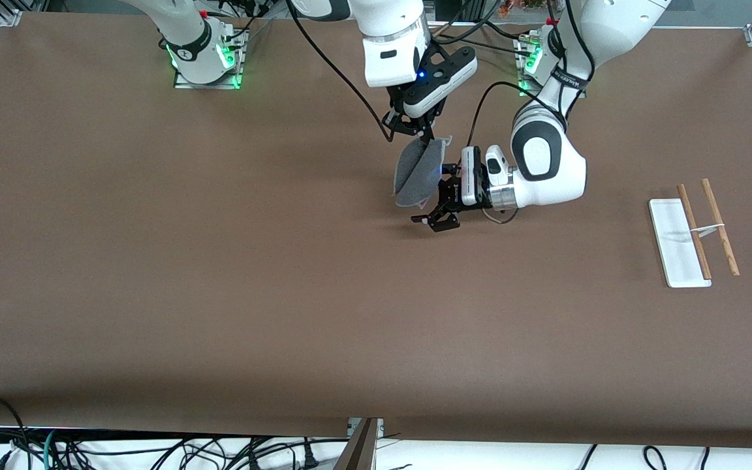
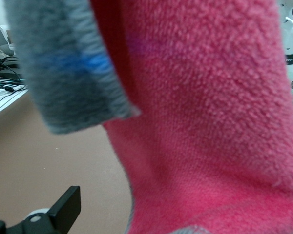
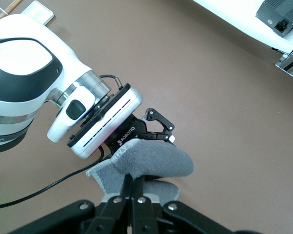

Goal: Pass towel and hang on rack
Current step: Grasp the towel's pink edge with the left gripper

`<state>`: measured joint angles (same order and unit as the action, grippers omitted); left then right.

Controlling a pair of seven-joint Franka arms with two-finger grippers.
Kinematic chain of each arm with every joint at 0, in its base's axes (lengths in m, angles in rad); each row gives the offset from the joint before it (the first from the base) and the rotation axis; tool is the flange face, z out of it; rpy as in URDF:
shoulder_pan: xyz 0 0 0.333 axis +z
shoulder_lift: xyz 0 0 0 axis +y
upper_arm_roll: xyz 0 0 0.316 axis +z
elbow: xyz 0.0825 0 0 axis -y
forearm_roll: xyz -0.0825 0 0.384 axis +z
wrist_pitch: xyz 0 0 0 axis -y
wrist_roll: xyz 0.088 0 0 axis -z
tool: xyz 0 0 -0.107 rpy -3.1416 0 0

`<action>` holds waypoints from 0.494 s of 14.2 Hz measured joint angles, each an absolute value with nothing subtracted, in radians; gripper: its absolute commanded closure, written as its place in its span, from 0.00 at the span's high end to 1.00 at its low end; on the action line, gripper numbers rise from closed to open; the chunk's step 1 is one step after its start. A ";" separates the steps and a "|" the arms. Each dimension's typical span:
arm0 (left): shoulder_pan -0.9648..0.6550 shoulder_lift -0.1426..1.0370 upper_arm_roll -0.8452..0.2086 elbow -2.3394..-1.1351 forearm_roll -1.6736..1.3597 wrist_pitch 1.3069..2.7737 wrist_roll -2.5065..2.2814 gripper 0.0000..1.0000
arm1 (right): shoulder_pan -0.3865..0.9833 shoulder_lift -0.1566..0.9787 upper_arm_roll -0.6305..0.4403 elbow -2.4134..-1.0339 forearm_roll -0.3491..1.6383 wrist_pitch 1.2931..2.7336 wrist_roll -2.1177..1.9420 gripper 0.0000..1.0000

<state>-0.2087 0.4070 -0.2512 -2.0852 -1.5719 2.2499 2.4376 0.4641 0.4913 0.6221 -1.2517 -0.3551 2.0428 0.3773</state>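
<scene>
The towel [image 1: 417, 175] hangs folded in the air over the middle of the table, grey side outward. My right gripper [image 1: 423, 136] is shut on its top edge, and the right wrist view shows the closed fingertips [image 3: 136, 181] pinching the grey cloth [image 3: 154, 161]. My left gripper [image 1: 431, 197] lies level beside the towel, jaws open around its lower part. The left wrist view is filled by the towel's pink side [image 2: 210, 112]; one black finger [image 2: 63, 208] shows, the other is hidden. The rack [image 1: 675, 243] stands toward the left arm's end of the table.
The rack's two wooden rods [image 1: 719, 225] lean over its white base, joined by a thin crosspiece. A black cable [image 1: 480, 108] loops from the left arm near the towel. Bare brown tabletop [image 1: 219, 274] lies around both grippers.
</scene>
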 measured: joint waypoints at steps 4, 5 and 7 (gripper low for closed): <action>-0.209 0.407 -0.251 -2.095 -1.572 2.258 2.438 0.00 | 0.464 0.491 0.622 -1.252 -0.355 2.044 0.377 0.00; -0.209 0.407 -0.251 -2.096 -1.571 2.261 2.438 0.00 | 0.464 0.491 0.622 -1.252 -0.355 2.044 0.377 0.00; -0.209 0.407 -0.251 -2.097 -1.567 2.267 2.438 0.00 | 0.464 0.491 0.622 -1.252 -0.355 2.044 0.377 0.00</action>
